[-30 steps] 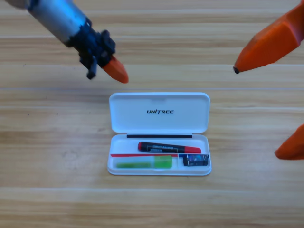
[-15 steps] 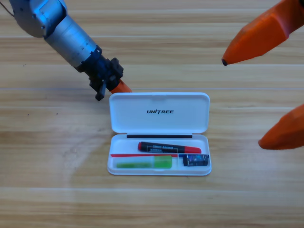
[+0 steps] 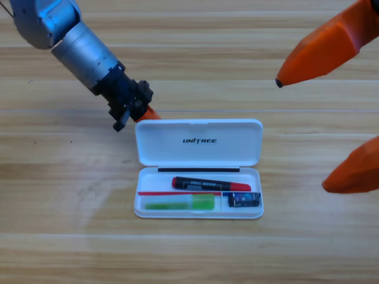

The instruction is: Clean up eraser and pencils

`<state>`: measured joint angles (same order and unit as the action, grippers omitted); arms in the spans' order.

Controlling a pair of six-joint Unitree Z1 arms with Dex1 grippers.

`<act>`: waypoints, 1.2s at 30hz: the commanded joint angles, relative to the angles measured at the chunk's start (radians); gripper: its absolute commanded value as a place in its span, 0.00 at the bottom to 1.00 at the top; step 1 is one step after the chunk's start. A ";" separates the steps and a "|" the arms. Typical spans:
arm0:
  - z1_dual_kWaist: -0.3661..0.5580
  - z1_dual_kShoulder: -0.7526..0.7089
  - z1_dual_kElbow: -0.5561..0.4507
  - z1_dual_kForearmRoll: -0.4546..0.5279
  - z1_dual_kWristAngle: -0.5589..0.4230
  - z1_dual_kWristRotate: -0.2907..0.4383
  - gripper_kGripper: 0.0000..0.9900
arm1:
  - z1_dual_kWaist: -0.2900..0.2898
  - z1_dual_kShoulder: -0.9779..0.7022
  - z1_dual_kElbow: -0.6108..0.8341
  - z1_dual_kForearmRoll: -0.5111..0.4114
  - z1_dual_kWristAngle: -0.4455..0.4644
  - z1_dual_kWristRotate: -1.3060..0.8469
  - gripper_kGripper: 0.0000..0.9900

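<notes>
Robot lab bench: bare wooden table [image 3: 59, 248]; grey arm [image 3: 83, 47].

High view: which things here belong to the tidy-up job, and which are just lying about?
Job:
- eraser, in the case's tray
- red pencil, in the tray
- green pencil, in the tray
- white case, lid open
- left end effector, at the lid's upper-left corner

Lying about:
- nothing else; right end effector waits at the right edge, open

The wooden table [image 3: 71, 195] is made of light planks whose grain runs left to right across the view. Directly on it lies one thing, a white case [image 3: 199, 142], near the middle of the surface. The case stands open, its lid laid back but tipped slightly off the wood toward the top edge and its shallow tray toward the bottom edge.
</notes>
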<state>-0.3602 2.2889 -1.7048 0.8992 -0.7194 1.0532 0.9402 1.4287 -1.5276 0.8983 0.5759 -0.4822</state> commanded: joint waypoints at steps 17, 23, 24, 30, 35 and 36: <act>-0.152 -0.022 0.182 -0.065 0.028 -0.007 0.00 | 0.029 0.033 0.043 -0.012 0.024 0.016 1.00; -0.192 -0.032 0.214 -0.106 0.048 -0.036 0.00 | 0.029 0.032 0.043 -0.012 0.030 0.017 1.00; -0.200 -0.032 0.218 -0.112 0.051 -0.041 0.00 | 0.029 0.032 0.043 -0.012 0.030 0.017 1.00; -0.224 -0.037 0.246 -0.155 0.072 -0.067 0.00 | 0.029 0.032 0.043 -0.013 0.030 0.017 1.00; -0.230 -0.037 0.257 -0.169 0.083 -0.076 0.00 | 0.029 0.032 0.043 -0.013 0.030 0.017 1.00; -0.230 -0.043 0.257 -0.169 0.084 -0.079 0.00 | 0.029 0.032 0.043 -0.012 0.030 0.017 1.00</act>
<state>-0.5551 2.2148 -1.4831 0.7406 -0.6612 0.9885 0.9404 1.4287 -1.5184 0.8962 0.5830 -0.4717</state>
